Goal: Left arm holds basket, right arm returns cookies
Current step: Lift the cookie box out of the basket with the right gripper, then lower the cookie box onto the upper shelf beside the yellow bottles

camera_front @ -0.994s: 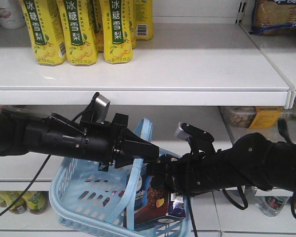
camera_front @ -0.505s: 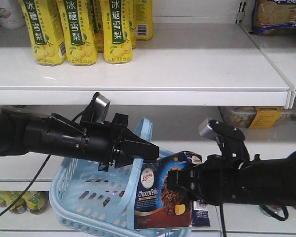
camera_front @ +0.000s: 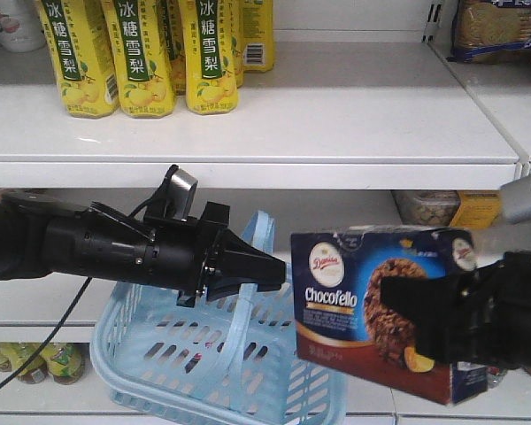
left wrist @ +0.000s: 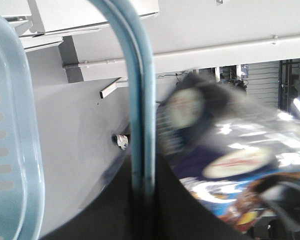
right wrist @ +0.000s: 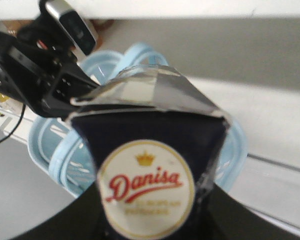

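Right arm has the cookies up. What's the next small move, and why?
Probably lift the cookies a little higher, toward the bare shelf beside the bottles: the right gripper holds them clear of the basket, but below that shelf's edge.

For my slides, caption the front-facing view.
Left pincer grips the handle of the light blue plastic basket; right pincer holds the dark navy rectangular cookie carton beside it.

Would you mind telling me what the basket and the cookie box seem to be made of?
The basket looks like moulded light blue plastic, smooth and faintly shiny, judging by its slotted walls and thin hoop handle. The cookie box looks like glossy printed cardboard: crisp folded edges, with glare on its creased end in the right wrist view.
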Controlling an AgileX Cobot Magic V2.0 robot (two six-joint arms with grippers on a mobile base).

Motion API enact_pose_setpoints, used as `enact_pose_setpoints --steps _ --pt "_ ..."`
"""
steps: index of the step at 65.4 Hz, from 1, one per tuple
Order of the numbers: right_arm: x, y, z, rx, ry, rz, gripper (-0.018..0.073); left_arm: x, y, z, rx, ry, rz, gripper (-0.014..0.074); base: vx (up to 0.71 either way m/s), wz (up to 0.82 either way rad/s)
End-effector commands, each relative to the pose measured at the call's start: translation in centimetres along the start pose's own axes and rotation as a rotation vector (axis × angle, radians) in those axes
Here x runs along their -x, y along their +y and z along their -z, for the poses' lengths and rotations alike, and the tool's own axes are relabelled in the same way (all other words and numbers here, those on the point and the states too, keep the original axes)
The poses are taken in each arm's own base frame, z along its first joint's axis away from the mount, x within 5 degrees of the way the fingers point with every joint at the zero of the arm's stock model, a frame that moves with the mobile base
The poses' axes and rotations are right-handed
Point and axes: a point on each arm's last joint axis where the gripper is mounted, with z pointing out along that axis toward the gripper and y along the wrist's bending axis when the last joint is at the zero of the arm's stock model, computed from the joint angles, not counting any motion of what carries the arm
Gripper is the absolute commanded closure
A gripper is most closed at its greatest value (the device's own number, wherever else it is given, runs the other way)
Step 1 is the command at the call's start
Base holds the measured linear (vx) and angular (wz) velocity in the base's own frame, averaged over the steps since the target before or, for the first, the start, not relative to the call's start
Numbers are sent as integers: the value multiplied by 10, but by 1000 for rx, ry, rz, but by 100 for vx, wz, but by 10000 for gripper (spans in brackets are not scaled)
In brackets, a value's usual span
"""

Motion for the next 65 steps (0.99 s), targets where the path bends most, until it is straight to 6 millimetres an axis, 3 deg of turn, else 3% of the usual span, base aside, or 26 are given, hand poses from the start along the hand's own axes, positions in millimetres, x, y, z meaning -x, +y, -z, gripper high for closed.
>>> enact_pose_setpoints --steps 1,9,21,30,44,65 --pt "33 10 30 -3 -209 61 387 15 -35 11 -138 -152 -51 599 0 0" --pt "58 17 50 -50 -291 118 387 15 -35 11 -138 -152 -51 599 0 0" --pt "95 18 55 -163 -389 162 387 15 -35 11 -138 -152 -51 599 0 0" --pt "119 13 40 -267 -422 150 384 15 -35 11 -138 -152 -51 599 0 0" --pt "141 0 -2 -403 -420 138 384 15 -35 11 -138 -152 -51 599 0 0" --pt "168 -54 -45 -527 -411 3 384 15 -35 11 -137 -151 -51 599 0 0"
